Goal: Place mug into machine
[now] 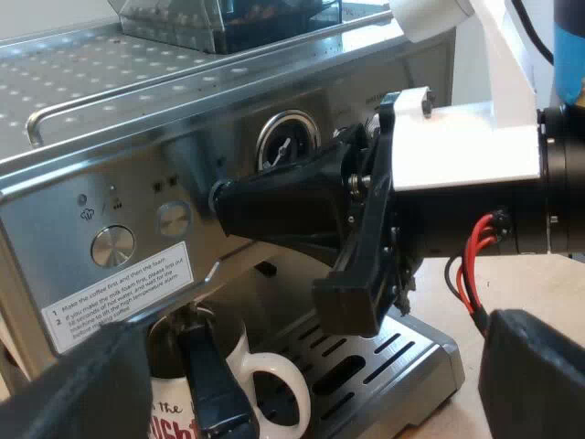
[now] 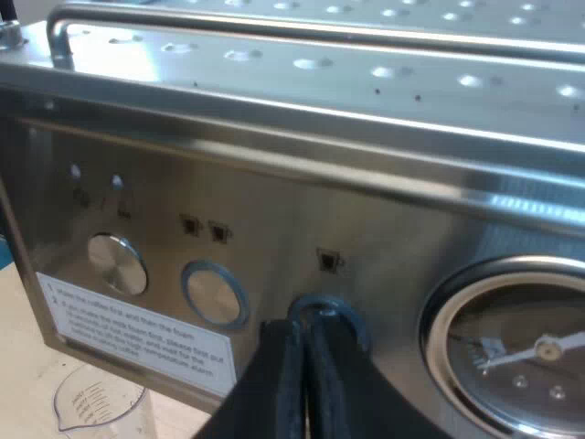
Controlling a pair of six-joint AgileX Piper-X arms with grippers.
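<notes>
left pincer (image 1: pixel 315 375): fingers (image 1: pixel 82 393) wide apart, gripping nothing. It hovers low in front of the stainless-steel espresso machine (image 1: pixel 183 119), facing the slotted metal drip tray (image 1: pixel 384 357).

white ceramic mug with red lettering (image 1: pixel 242 357): already in the machine. It stands upright on the drip tray, under the front panel, below the white instruction sticker (image 1: pixel 119 297). It sits toward the tray end away from the outer corner that meets the light wooden counter (image 1: pixel 457 402), loop handle pointing toward that corner. A dark handle (image 1: pixel 212 384) slants down across the mug's front; can't see its end.

right pincer (image 2: pixel 306 334): black fingers pressed together, nothing between them. The tips are at a round blue-ringed button (image 2: pixel 320 306) on the front panel, between the plain round button (image 2: pixel 212 294) and the round pressure gauge (image 2: pixel 521 357). Can't tell whether the tips actually touch it. From the left wrist the same pincer points straight into the panel, above the tray and clear of the mug.

other items:
- round metal knob (image 2: pixel 117 263) on the panel, just above the sticker
- dark bean hopper (image 1: pixel 228 18) on the machine's top
- clear measuring glass (image 2: pixel 96 407) upright on the counter, just beside the machine's base, below the sticker corner
</notes>
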